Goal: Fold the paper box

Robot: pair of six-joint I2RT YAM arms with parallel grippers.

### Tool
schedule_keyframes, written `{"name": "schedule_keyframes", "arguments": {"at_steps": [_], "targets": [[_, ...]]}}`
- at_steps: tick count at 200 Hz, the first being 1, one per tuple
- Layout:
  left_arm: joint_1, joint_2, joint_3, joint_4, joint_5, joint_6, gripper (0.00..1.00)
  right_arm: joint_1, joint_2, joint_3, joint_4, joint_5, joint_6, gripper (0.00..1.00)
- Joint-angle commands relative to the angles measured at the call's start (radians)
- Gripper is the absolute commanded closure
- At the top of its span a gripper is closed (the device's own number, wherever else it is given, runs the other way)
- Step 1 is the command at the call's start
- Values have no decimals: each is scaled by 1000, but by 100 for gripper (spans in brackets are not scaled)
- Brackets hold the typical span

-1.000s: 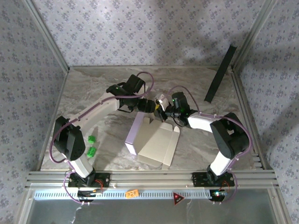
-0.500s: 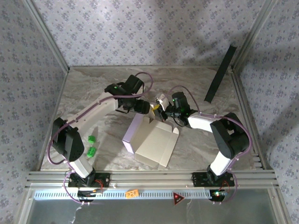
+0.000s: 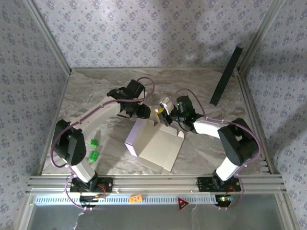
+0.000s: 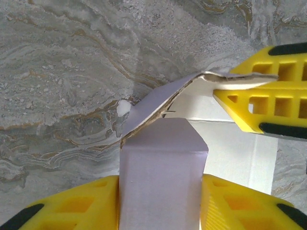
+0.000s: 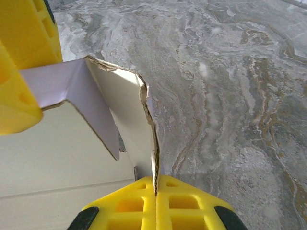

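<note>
The box (image 3: 156, 146) lies mid-table, its far edge at both claws. The right claw (image 5: 156, 184) is clenched on a thin, ragged-edged flap standing upright. The left wrist view shows that flap curling, lavender outside, pale inside. The left claw (image 4: 160, 191) grasps a stiff lavender flap between ribbed yellow fingers (image 4: 72, 208). From above, the box's flat beige panel spreads nearward over the marbled grey table (image 3: 86, 91).

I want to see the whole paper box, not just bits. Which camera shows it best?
The top external view: the whole paper box lies there, flaps and all. The left wrist view gives one lavender flap in the left tool. The right wrist view gives a ragged flap pinched by the right tool.
</note>
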Motion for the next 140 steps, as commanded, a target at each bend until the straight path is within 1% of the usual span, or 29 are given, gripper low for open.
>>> {"name": "schedule_keyframes", "arguments": {"at_steps": [1, 36, 69, 97, 120, 140], "targets": [[2, -7, -3, 16, 21, -14, 59, 45, -81, -31, 11, 109, 44, 98], [2, 6, 4, 16, 11, -25, 61, 145, -147, -99, 25, 328, 147, 100], [-9, 8, 11, 12, -13, -31, 61, 253, -172, -152, 60, 485, 213, 100], [-22, 7, 21, 7, -21, -35, 61, 325, -155, -186, 128, 605, 275, 100], [-46, 4, 27, 1, -52, -43, 61, 380, -131, -217, 193, 709, 300, 100], [-69, -2, 26, -1, -73, -52, 60, 408, -102, -262, 267, 778, 320, 100]]}}
